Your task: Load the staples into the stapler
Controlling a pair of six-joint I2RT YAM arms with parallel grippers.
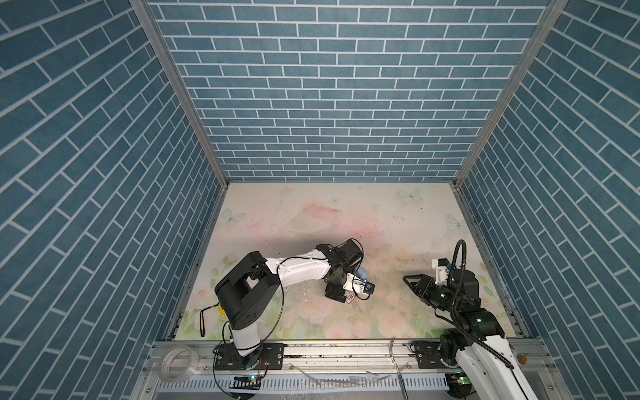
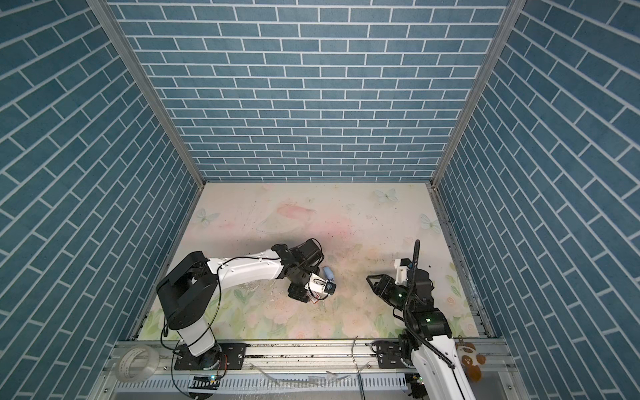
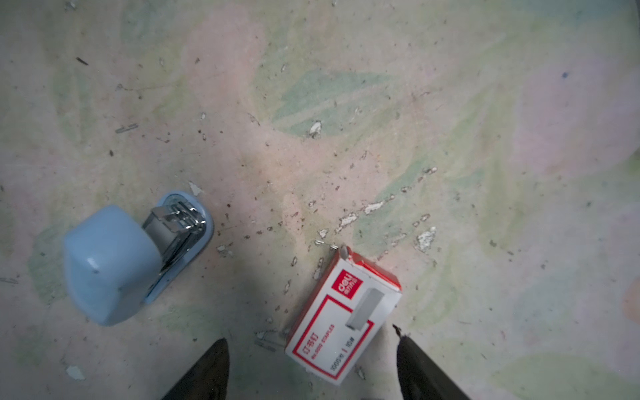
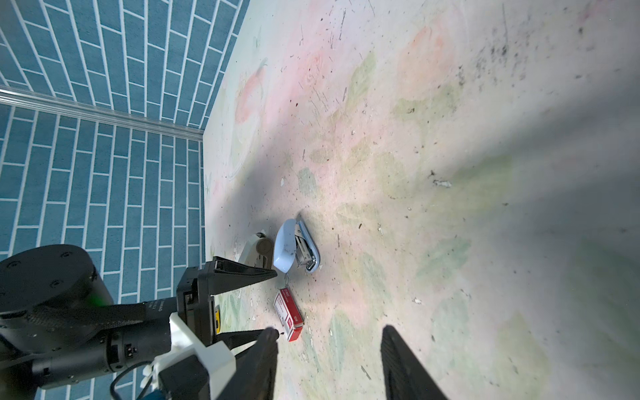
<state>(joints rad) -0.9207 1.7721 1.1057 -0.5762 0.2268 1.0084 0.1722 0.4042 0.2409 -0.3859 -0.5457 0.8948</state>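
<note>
1. Left tool point(image 3: 309, 334): released. I see its two dark fingers point(image 3: 207, 370) spread wide, hanging over the surface point(image 1: 346, 214) and straddling the near end of the box point(image 3: 343, 322). There is a clear gap on one side. The other finger comes very close to the box corner, and I cannot tell whether it touches.
2. Right tool point(image 4: 328, 329): released, jaws apart with only bare surface between them. In both top views it sits toward the right edge, raised, pointing at the middle and well apart from the box and stapler point(image 3: 110, 263).
3. Stapler: pale blue, about mid-width of the surface and somewhat nearer the front edge than the back. Its top is lifted off the base and the chrome magazine shows. I cannot tell whether anything lies in the magazine.
4. Box: red and white, flat on the surface with the printed face up, just beside the stapler on the front-edge side and not touching it.
5. Staples: I see no loose block anywhere. A grey strip is printed on the box lid. I cannot see inside the box.
6. Surface: floral print, worn, with pale flecks and small bits scattered around the box, too small to name.
</note>
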